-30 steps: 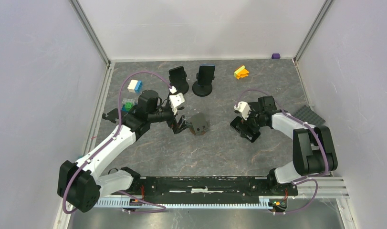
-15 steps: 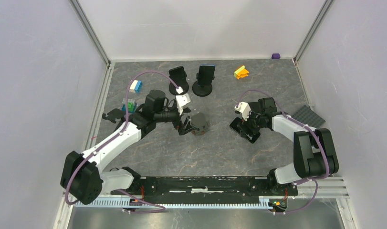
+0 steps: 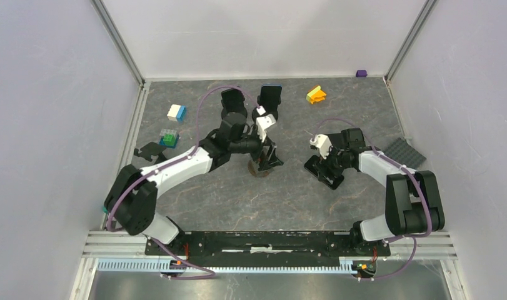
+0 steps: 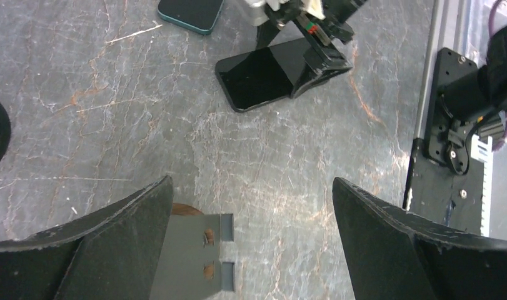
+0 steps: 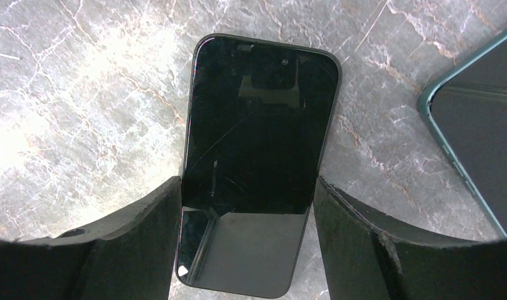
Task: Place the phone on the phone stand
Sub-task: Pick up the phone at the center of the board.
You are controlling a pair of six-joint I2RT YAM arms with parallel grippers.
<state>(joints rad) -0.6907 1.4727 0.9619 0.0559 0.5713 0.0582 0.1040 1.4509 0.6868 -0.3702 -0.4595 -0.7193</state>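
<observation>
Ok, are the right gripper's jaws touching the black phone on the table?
Touching. The right wrist view shows the right gripper straddling the black phone, both jaws flush against its long edges with no gap.

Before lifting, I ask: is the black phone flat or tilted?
Flat: the black phone rests on the table between the fingers of the right gripper.

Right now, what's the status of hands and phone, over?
Left hand open, holding nothing. Right hand closed on black phone, flat on table. Teal phone close beside.
</observation>
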